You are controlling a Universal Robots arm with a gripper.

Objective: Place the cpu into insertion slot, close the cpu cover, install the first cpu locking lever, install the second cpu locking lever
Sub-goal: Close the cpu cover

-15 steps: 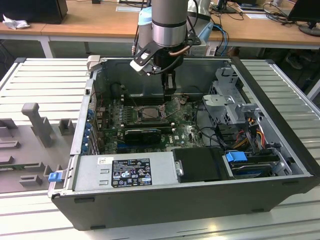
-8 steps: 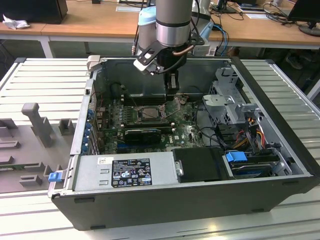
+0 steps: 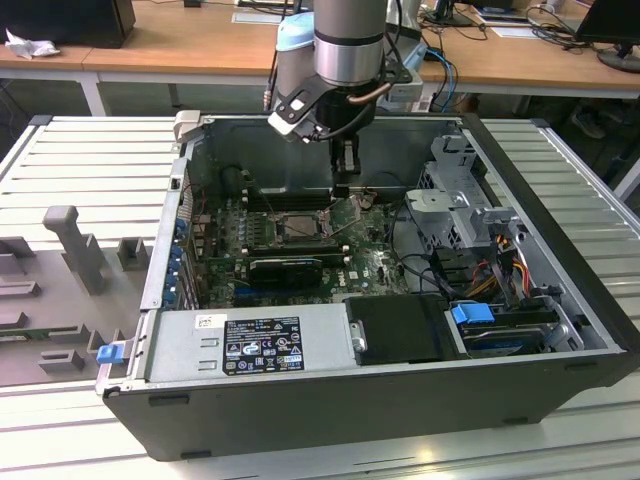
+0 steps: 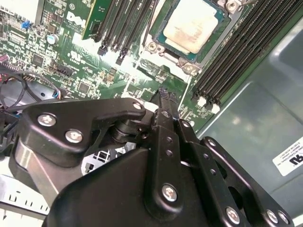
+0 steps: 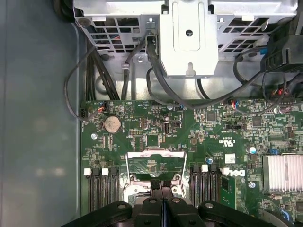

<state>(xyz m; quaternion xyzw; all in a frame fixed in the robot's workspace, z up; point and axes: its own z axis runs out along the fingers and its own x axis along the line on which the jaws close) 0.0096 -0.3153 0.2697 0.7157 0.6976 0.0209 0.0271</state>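
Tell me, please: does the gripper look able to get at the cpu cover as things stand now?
Probably yes. The gripper, fingers shut, hangs low with its tips right beside the cpu cover, which seems to stand raised. Nothing appears between them; the memory slots lie off to both sides.

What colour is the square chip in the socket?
The cpu is pale silver-grey with a creamy tinge, best seen in the second wrist view.

White lettering (image 5: pixel 233 173) sat printed on the green motherboard (image 5: pixel 142 113), close beside the gripper (image 5: pixel 162 191). A white sticker (image 4: pixel 289 161) with dark print clung to the grey case wall (image 4: pixel 246 123) nearby. Well away from the gripper, a black label (image 3: pixel 262 345) on the power supply (image 3: pixel 180 350) carried white print, too small to read.
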